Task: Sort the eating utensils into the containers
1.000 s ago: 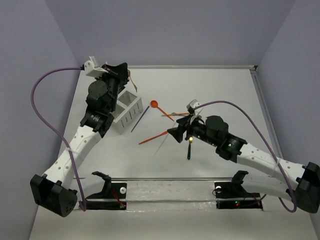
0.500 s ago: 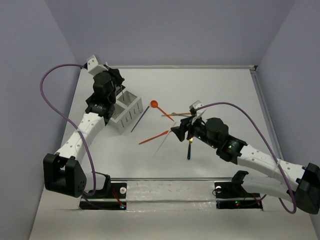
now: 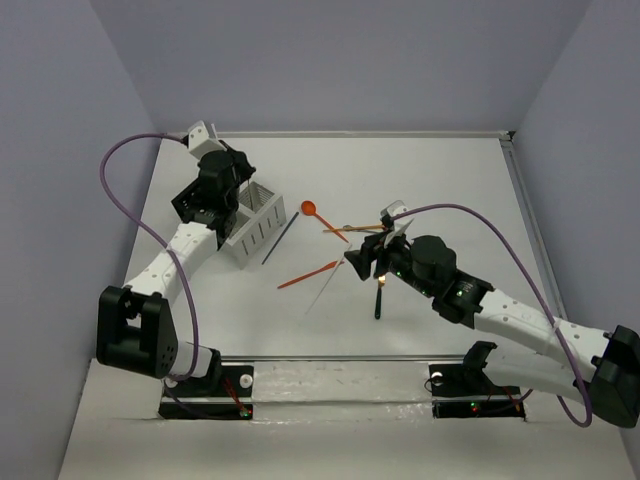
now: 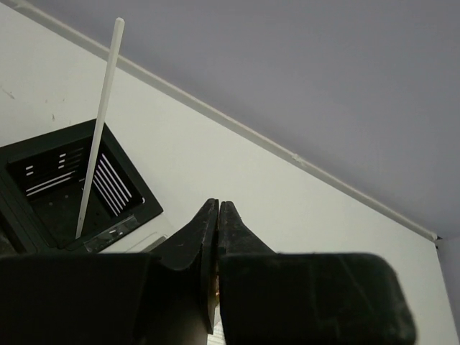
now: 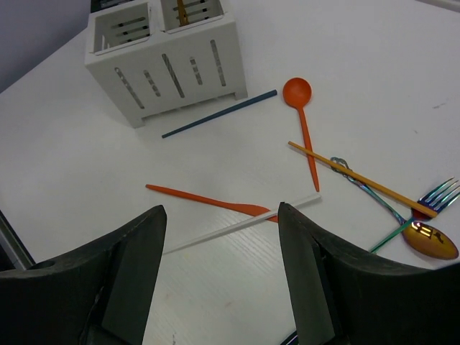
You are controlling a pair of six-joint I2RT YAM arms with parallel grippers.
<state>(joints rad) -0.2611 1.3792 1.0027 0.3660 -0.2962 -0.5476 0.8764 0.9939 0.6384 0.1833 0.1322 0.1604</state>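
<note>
Your left wrist camera is showing the left gripper pinched together on a thin utensil, near the black caddy holding a white stick. Overhead, the left arm is hiding that caddy. Your right gripper is hanging spread wide over the orange knife, near the white caddy.

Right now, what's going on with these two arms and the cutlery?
The left gripper, shut on a thin utensil, hangs close to the black caddy, where a tall white stick stands. The right gripper hovers open over utensils lying on the table, with the orange knife and a loose white stick just below it. Several pieces are not yet sorted.
</note>
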